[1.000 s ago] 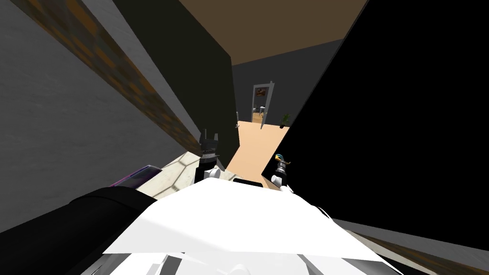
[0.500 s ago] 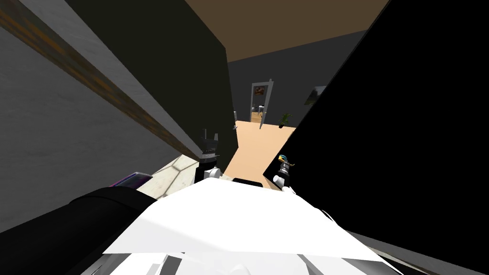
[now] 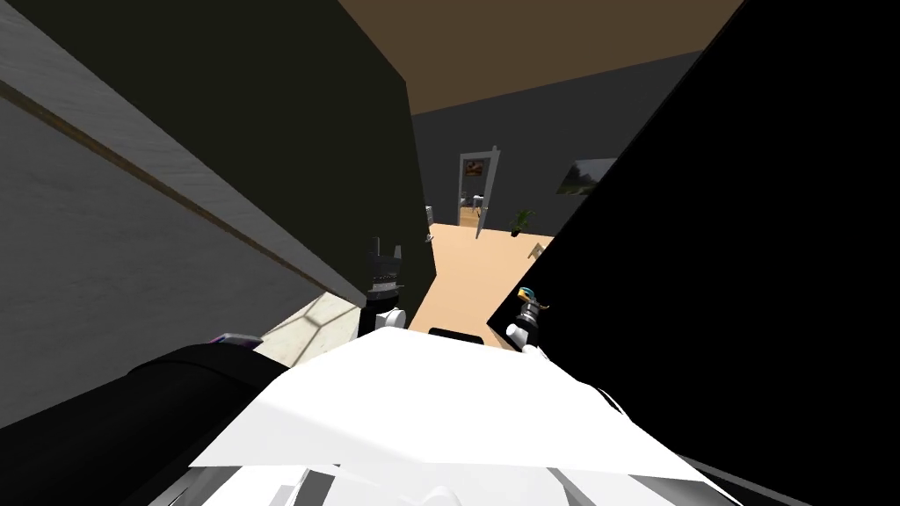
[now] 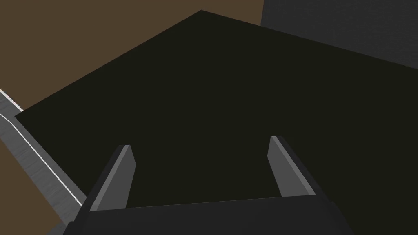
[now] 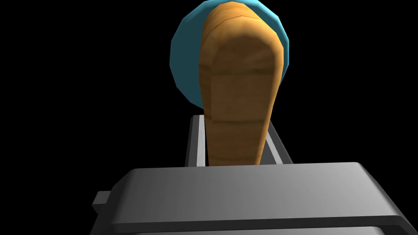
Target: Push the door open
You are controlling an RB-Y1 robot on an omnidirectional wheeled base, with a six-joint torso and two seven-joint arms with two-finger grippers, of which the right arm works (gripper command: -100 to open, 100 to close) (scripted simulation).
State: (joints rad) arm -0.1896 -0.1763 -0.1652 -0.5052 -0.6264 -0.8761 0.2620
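Left claw [image 4: 201, 142], fingers spread, faces the dark door [image 4: 228, 81]; opening wider than 1 s ago, push working; right claw [image 5: 234, 120] clamps wooden-handled tool [image 5: 241, 81]

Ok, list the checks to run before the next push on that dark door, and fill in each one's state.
1. Left gripper open: ok.
2. Left gripper pointed at the face of the dark door: ok.
3. Left gripper touching the door: cannot tell.
4. Gap past the door's edge, with tan floor visible beyond: ok.
5. Right gripper shut on the wooden piece with its teal disc: ok.
6. Clearance beside the right gripper, where a black area lies: cannot tell.
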